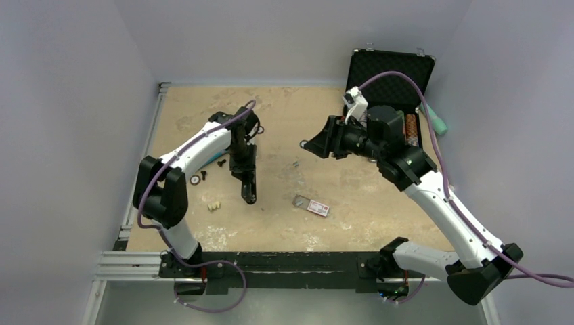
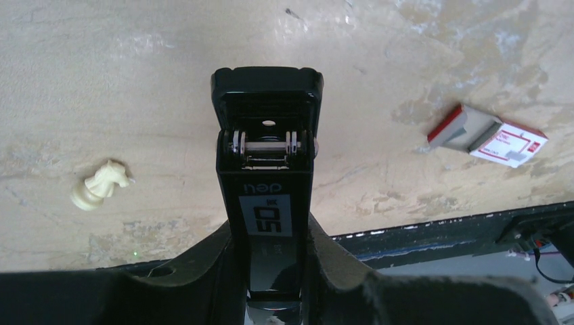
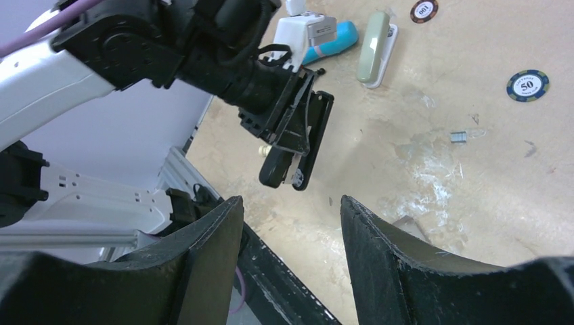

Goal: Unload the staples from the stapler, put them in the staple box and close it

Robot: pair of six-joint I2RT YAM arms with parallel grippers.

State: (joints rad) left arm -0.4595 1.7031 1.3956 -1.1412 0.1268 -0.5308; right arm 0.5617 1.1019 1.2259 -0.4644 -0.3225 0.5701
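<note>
Stapler (image 2: pixel 266 176) up off the tabletop (image 2: pixel 135 68), gripped lengthwise by the left gripper (image 2: pixel 269 250), jaws clenched on its black body, lid closed, hinge pin and spring exposed, hanging nose-down. Over to the right, right gripper (image 3: pixel 288 210) part open, grasping nothing, aimed at the stapler from well apart. Hard to tell whether any staples sit in the channel, covered by the lid in the wrist view

Risks from here: could twist or slide out of the narrow side grip if pushed sideways by the right fingers; could pop the lid open if nudged near the hinge; could scatter loose staples over the blotched surface, where thin metal would be hard to spot and pinch

Materials, left to right: cream chess knight (image 2: pixel 100 184), smooth moulded plastic, lying on its side; stapler body glossy black plastic, boxy, with bright steel pin and a white label; short silvery staple strip (image 3: pixel 459 137) flat on the tabletop; red-and-white cardboard box (image 2: pixel 487 135), tray half slid out; tabletop itself sandy, mottled, matte
</note>
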